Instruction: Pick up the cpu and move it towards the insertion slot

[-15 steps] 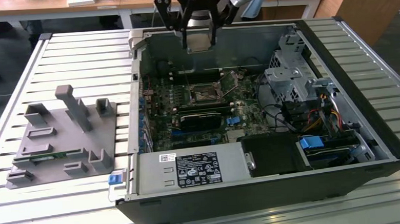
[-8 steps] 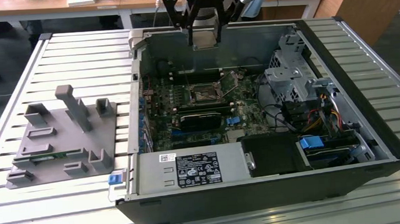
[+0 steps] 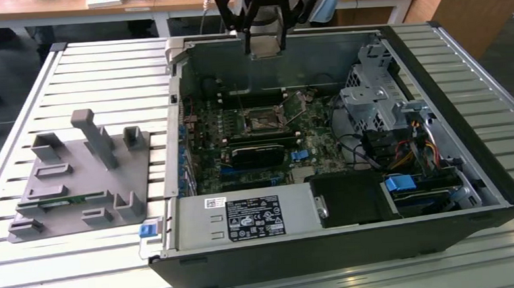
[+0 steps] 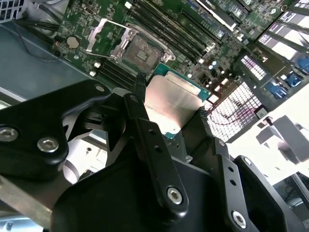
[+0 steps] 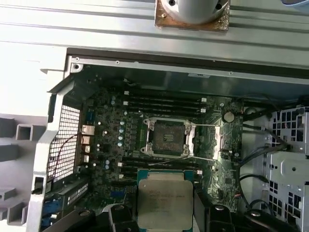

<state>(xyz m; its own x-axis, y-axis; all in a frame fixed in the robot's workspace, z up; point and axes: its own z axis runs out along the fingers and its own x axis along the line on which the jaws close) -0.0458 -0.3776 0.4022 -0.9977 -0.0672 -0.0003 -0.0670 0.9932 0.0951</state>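
Printed lines visible on cpu (image 5: 163, 201) lid in first wrist view, plus white label w/ print on grey power supply (image 3: 252, 218) at near edge of pc case (image 3: 469, 172) in exterior view; content not read off.

Jaws closed on cpu, black fingers (image 4: 145, 126) pressed against opposite edges, gap just chip-wide. Gripper (image 4: 170, 104) seen in second wrist view w/ chip tilted, silvery top catching light, green edge showing. Cpu held in air above motherboard (image 5: 104, 145), apart from it, not seated.

Insertion slot (image 5: 168, 137) open, metal frame swung up, dark square inside; also in second wrist view (image 4: 139, 52) and exterior view (image 3: 262, 120), mid-board. Cpu just short of slot in first wrist view, not over it.

In exterior view, gripper (image 3: 265, 48) hung over far side of case, above rim. Memory slots (image 5: 161, 104) alongside socket. Long black card (image 3: 257, 154) near side of socket. Drive cage (image 3: 373, 95) and cable bundle (image 3: 399, 153) on exterior view's right. Grey fixture block (image 3: 78, 176) w/ upright posts on slatted surface (image 3: 103, 66), exterior view's left, well apart from case.
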